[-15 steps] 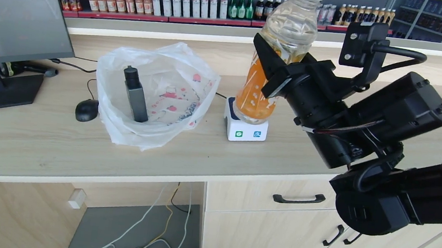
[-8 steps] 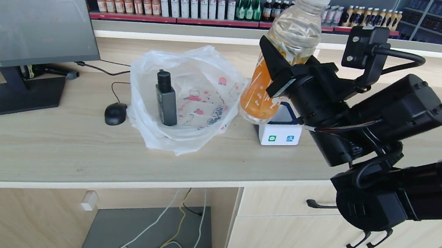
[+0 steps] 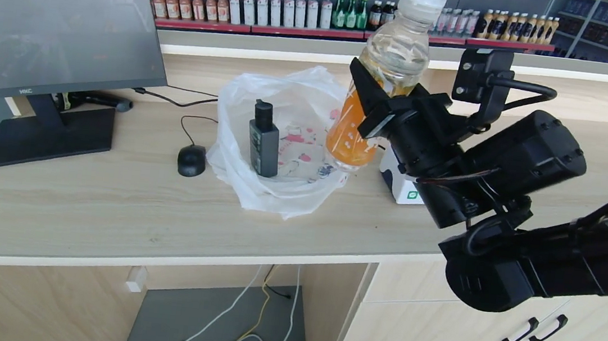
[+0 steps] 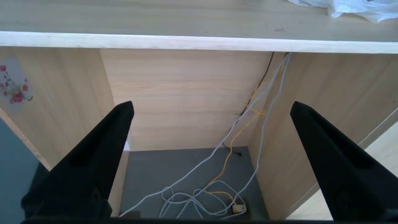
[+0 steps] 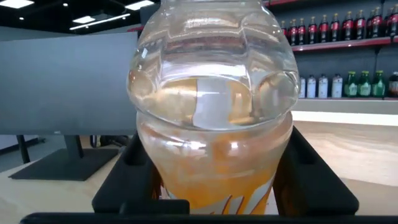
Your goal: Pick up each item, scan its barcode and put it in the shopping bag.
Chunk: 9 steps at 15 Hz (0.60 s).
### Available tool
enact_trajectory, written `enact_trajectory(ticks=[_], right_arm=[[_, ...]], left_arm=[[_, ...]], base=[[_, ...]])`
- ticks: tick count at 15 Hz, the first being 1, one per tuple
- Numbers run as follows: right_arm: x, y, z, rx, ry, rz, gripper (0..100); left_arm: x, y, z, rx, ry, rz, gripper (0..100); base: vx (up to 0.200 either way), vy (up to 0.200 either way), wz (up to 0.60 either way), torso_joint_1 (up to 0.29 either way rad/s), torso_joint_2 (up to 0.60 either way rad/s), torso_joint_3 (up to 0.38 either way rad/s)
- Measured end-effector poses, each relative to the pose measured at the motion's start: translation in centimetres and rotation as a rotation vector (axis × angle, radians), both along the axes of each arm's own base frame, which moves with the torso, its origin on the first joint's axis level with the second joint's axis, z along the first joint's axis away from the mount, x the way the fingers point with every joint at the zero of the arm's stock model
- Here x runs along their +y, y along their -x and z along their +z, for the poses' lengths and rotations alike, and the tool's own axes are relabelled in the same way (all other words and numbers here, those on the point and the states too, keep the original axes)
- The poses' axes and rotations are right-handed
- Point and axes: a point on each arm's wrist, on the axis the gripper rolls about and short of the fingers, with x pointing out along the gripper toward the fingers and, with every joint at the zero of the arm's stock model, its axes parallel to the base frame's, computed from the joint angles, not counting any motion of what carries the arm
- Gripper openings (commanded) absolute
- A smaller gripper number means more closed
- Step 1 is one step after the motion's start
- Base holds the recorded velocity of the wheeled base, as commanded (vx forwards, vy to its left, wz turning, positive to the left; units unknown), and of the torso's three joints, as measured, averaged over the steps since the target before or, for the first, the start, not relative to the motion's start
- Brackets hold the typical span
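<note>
Wooden counter (image 3: 108, 201) before far drink shelves (image 3: 298, 14).
Right gripper (image 3: 378, 96) grasps orange bottle (image 3: 351, 136) at shopping bag's (image 3: 273, 198) right edge; left gripper (image 4: 211, 107) released, jaws spread.

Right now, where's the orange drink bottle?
Head view: orange drink bottle gripped in the right tool, at the shopping bag's right rim, beside the white scanner.

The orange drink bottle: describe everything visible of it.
The orange drink bottle is clear plastic with a white cap, a clear shoulder showing pale liquid, and an orange wrap with white marks around its lower body. The right pincer is shut on its middle, holding it off the counter, tilted with the cap leaning towards the robot's right. Its base hangs over the right rim of the shopping bag, beside the white scanner; whether it touches the bag is unclear.
</note>
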Motion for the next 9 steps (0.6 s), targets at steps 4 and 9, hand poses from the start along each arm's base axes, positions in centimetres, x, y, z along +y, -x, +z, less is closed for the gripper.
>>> enact_trajectory(ticks=[4, 9], right_arm=[[0.7, -0.7, -1.1, 0.026, 0.035, 0.021, 0], [0.7, -3.2, -1.4, 0.14, 0.08, 0.005, 0]], left_arm=[[0.0, 0.0, 0.0, 0.0, 0.001, 0.001, 100], [0.0, 0.0, 0.0, 0.0, 0.0, 0.001, 100]], base=[[0.0, 0.0, 0.0, 0.0, 0.0, 0.0], [0.0, 0.0, 0.0, 0.0, 0.0, 0.0]])
